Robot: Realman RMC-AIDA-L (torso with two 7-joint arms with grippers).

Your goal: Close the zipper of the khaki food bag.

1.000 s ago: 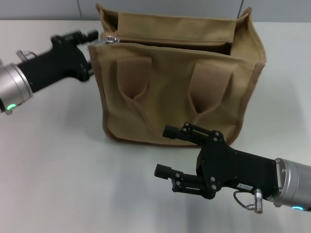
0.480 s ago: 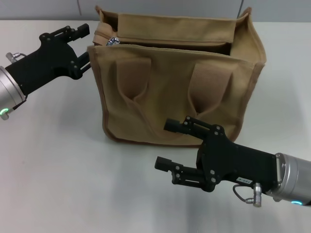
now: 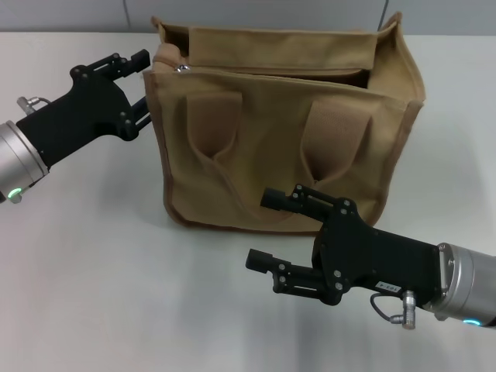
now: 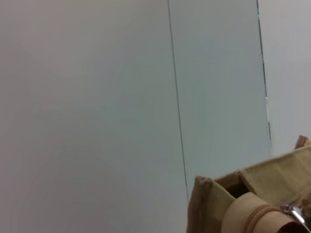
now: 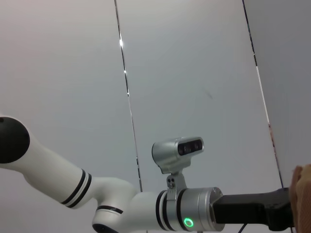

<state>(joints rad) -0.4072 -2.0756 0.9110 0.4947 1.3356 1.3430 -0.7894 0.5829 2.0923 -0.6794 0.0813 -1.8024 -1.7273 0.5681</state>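
The khaki food bag (image 3: 279, 147) stands upright mid-table, its top gaping along the zipper (image 3: 263, 71). The silver pull tab (image 3: 184, 68) lies at the bag's left end and also shows in the left wrist view, pull tab (image 4: 294, 212), on the bag's corner (image 4: 252, 204). My left gripper (image 3: 139, 80) is open just left of that end, a short gap from the tab, holding nothing. My right gripper (image 3: 262, 229) hangs open low in front of the bag, apart from it.
The white table (image 3: 93, 279) spreads left of and in front of the bag. A grey panelled wall (image 4: 97, 97) rises behind. The right wrist view shows my left arm (image 5: 146, 213) and a sliver of the bag (image 5: 302, 194).
My left gripper has backed off from the pull tab to the left and now sits at about the same height. The tab has settled onto the bag's top edge. The right gripper has barely moved.
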